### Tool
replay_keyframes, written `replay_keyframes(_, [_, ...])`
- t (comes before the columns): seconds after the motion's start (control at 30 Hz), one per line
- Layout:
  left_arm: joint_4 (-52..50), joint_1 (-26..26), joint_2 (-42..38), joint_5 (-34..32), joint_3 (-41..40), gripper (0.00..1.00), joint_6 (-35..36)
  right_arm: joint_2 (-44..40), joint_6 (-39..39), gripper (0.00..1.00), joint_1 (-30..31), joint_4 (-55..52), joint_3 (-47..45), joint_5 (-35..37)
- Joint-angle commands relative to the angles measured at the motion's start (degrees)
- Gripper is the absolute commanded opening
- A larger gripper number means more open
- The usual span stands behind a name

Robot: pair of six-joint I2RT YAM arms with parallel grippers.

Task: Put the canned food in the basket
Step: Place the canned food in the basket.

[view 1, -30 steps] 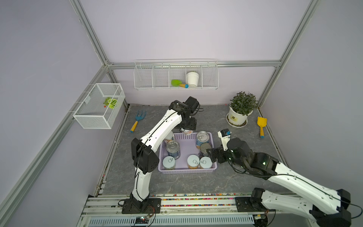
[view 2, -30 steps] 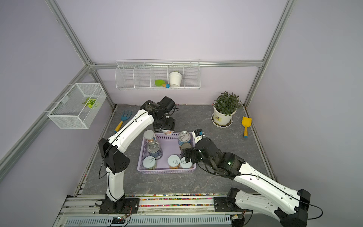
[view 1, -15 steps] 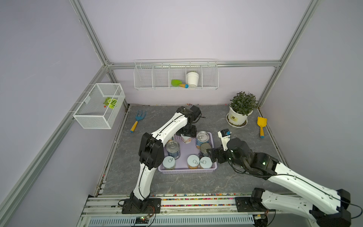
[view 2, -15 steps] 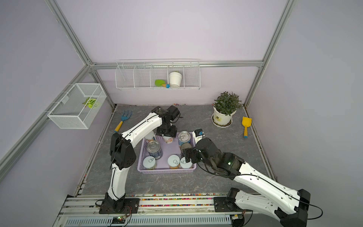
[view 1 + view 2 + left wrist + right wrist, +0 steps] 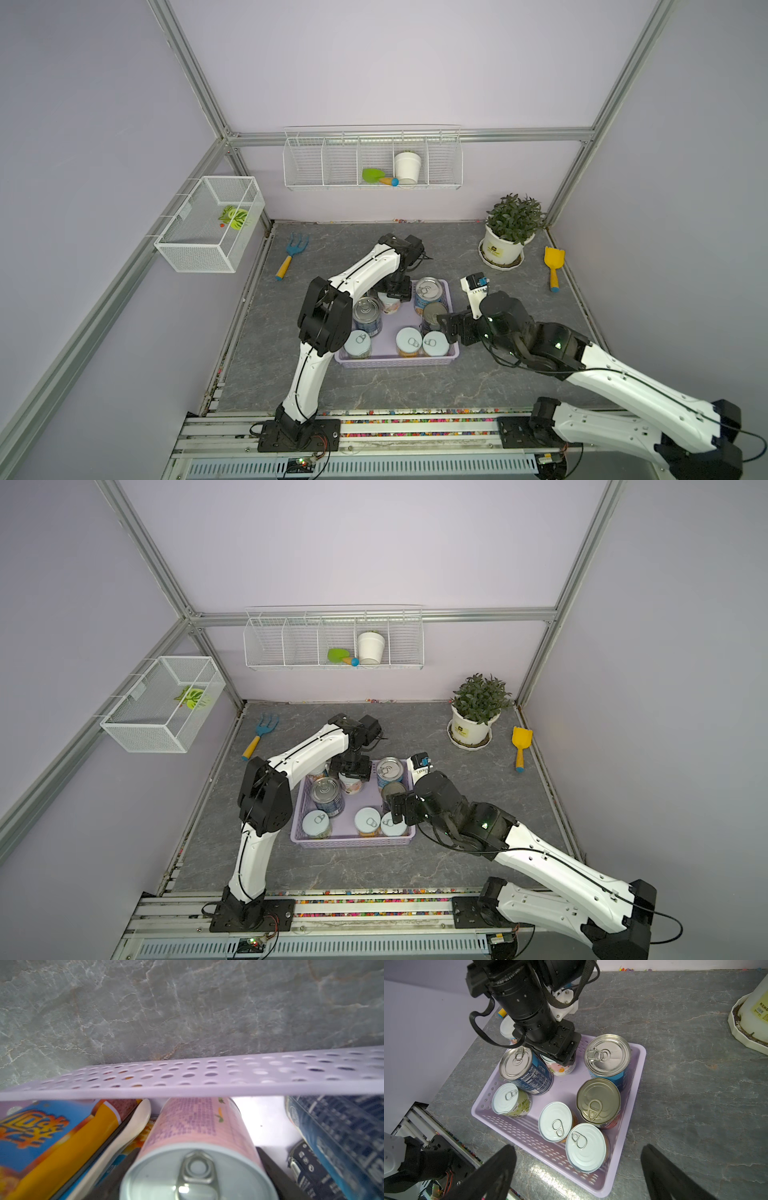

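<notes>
Lavender basket [image 5: 635,1084] holds several cans [image 5: 598,1101]; left end effector [image 5: 560,1061] seemingly clamps the pink can [image 5: 197,1122] upright inside it; right end effector [image 5: 579,1167] hangs spread wide

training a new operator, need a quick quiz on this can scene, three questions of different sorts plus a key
1. True or false: the right gripper holds a can.
2. The left gripper is closed on a can of which colour? A pink, B blue, C green.
3. How many pale-lidded cans stand in the row of the basket nearest the robot's bases?

Key
1. False: its jaws are open and empty, beside the basket.
2. A: the pink can.
3. Three.
</notes>
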Motion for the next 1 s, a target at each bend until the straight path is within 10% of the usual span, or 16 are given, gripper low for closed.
replay_keyframes(0.0, [0.8,0.2,0.6,-1.9,-0.3,0.39,-1.4,0.4,-0.5,0.98,-0.4,1.0,-1.0,0.4])
replay_keyframes(0.5, [3.0,1.5,5.6,0.5,-1.2,0.53,-2.7,1.2,-0.5,0.98,-0.4,1.2,-1.1,0.1])
replay_keyframes(0.73, [2.7,1.7,5.2,1.1,-0.9,0.89,-2.7,1.1,-0.8,0.98,-0.4,1.4,-1.2,0.6])
replay_keyframes(0.97, [2.7,0.3,-1.0,-3.4,-0.2,0.99,-2.2,-1.0,-2.0,0.98,-0.4,1.5,-1.6,4.4])
